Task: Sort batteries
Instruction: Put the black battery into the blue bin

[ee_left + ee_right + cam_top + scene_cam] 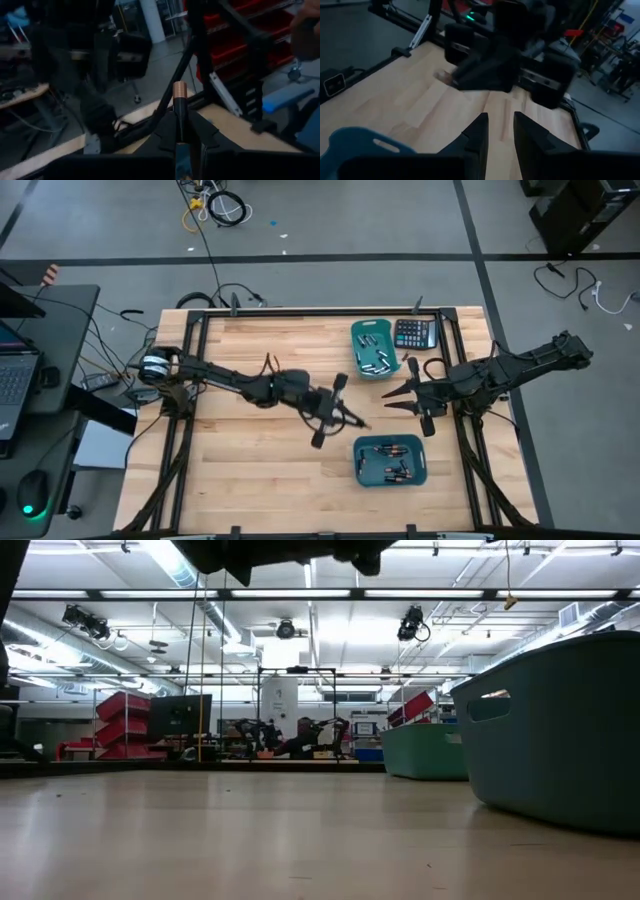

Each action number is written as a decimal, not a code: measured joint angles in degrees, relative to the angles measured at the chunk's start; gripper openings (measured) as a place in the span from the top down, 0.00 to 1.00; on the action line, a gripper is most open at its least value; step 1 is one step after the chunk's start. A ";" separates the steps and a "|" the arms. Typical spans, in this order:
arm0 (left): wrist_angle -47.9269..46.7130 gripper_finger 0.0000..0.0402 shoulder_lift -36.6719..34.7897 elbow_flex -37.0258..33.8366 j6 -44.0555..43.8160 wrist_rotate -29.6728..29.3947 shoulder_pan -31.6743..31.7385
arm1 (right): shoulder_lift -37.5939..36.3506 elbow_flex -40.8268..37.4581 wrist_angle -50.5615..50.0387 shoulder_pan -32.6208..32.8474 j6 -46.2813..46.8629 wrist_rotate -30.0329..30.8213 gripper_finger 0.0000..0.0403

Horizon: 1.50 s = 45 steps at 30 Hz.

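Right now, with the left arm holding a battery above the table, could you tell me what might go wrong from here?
The left gripper pinches the battery only at its lower part, so it could slip or tilt before reaching a teal bin. The right gripper waits open close by, between both bins, so the arms might collide.

My left arm extends from the left edge toward the centre, elbow bent, wrist turned sideways. My left gripper [352,420] is closed, fingers [165,135] pressed together on a slim cylinder. My right arm reaches in from the right edge. My right gripper [392,399] is partly open, fingers [477,131] parallel with a narrow gap, holding nothing.
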 joint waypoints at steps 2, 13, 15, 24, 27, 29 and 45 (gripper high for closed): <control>1.89 0.97 0.88 0.04 -0.10 -1.45 -1.41 | 0.01 0.00 0.04 0.27 -1.01 -2.68 0.81; 3.39 0.97 9.07 1.19 -10.65 -10.94 -3.62 | 0.13 0.00 -0.98 3.25 2.23 -1.23 0.81; 3.40 0.97 10.35 2.87 -12.05 -11.26 -4.65 | 0.14 0.00 -1.31 3.34 3.01 -1.11 0.81; -9.85 0.97 14.55 9.52 -11.72 -20.85 -8.11 | 0.03 0.00 -1.64 3.38 2.85 -1.09 0.81; -9.99 0.97 15.27 9.57 -11.84 -23.79 -8.56 | -0.36 0.00 -1.96 3.26 2.44 -1.03 0.81; -11.07 0.97 15.39 9.55 -12.94 -25.87 -8.96 | -0.60 0.00 -2.69 3.21 2.63 -0.97 0.81; -12.49 0.91 15.67 9.53 -22.25 -33.30 -14.43 | -1.29 0.00 -10.02 3.19 10.88 0.39 0.81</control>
